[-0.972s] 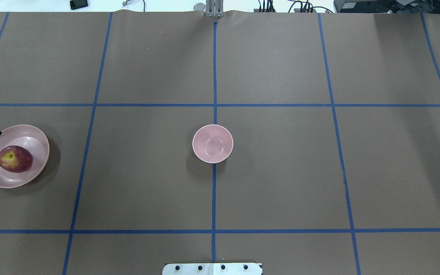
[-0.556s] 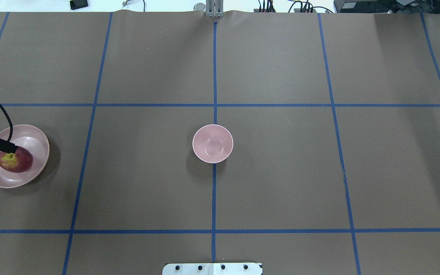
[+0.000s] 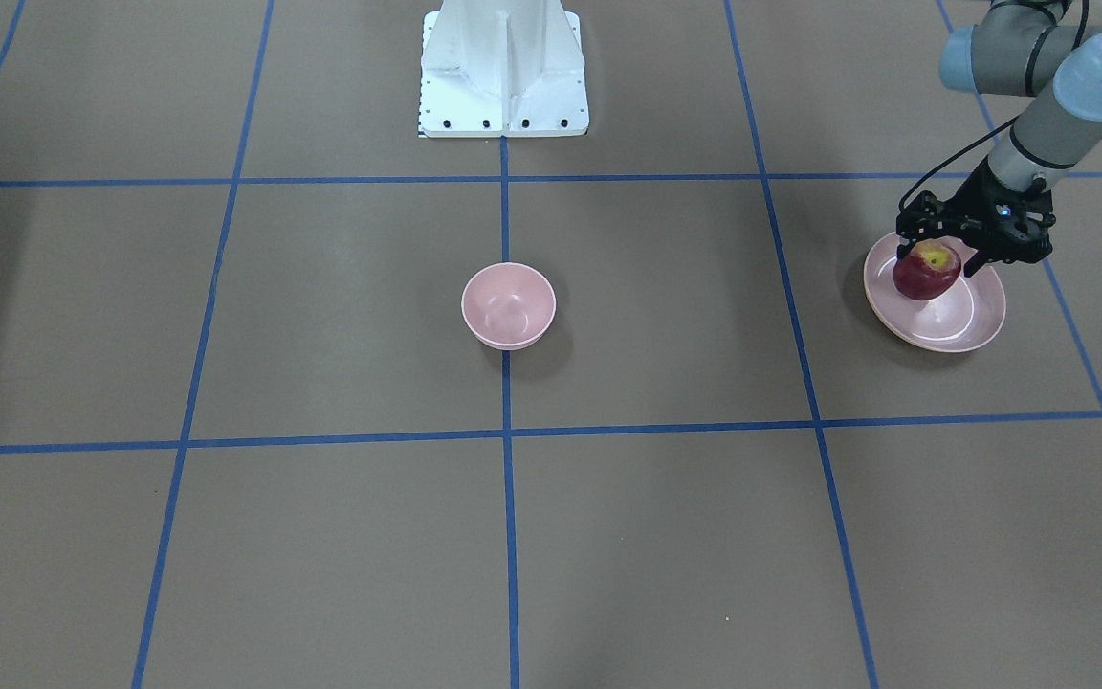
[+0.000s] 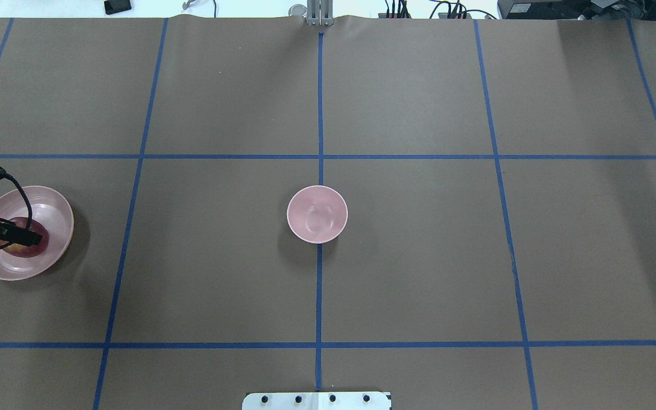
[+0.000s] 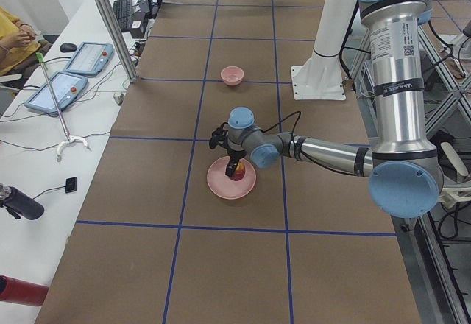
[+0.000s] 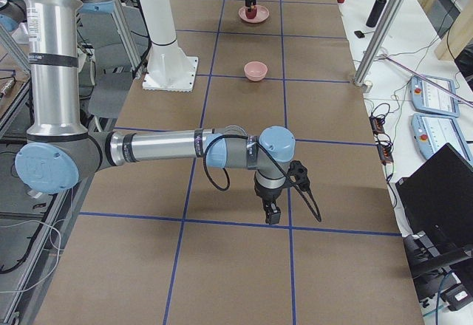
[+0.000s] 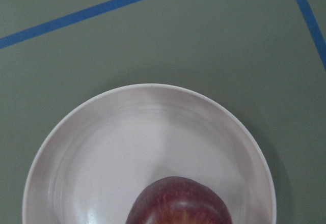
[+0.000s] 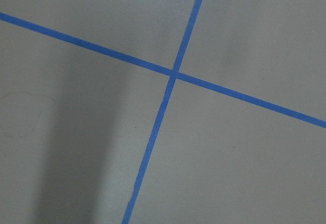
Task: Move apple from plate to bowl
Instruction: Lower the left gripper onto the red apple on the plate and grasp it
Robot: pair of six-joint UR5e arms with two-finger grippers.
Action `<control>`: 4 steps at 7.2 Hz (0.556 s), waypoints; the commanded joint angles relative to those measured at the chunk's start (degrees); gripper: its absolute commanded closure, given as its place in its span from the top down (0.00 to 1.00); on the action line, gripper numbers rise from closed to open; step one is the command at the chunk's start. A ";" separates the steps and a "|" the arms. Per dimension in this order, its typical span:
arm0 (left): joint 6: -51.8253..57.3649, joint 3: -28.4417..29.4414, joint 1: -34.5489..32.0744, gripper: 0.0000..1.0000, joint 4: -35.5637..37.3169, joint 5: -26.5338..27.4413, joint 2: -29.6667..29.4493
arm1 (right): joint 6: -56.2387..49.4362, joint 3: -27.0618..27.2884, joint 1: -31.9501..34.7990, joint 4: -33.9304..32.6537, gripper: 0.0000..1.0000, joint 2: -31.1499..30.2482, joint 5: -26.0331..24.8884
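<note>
Hovering low over the plate [image 3: 977,321], the left claw [image 3: 943,247] points down at the apple [image 3: 924,277]. Its two black fingers [image 3: 981,254] stand wide, one on each side of the upper part of the fruit; I cannot tell if they touch the skin. The apple is dark red with a yellow-green spot on top, and it sits inside the plate, a little off the middle. The plate is pale pink and shallow, and it lies far over on the robot's left side of the surface [image 3: 321,316]. In the left wrist view only the red top of the apple shows, at the lower edge, with the glossy plate around it.

The bowl [image 3: 509,306] is small, deep and pale pink. It stands upright in the middle of the surface, on a blue tape line [image 3: 505,402], well apart from the plate.

The right claw [image 6: 272,213] hangs well above the brown surface on the robot's right side, far from both dishes and near a crossing of tape lines. It shows only in the side view, so I cannot tell if it is wide or narrow.
</note>
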 commanded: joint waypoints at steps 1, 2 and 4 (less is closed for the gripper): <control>-0.56 1.15 0.70 0.97 -0.49 0.45 0.09 | 0.26 0.00 0.00 0.00 1.00 -0.07 0.00; -0.65 1.42 0.79 0.97 -0.49 0.89 0.09 | 0.35 -0.09 0.00 0.00 1.00 -0.07 0.00; -0.65 2.99 1.05 0.97 -0.57 0.89 -0.35 | 0.35 -0.09 0.00 0.00 1.00 -0.07 0.00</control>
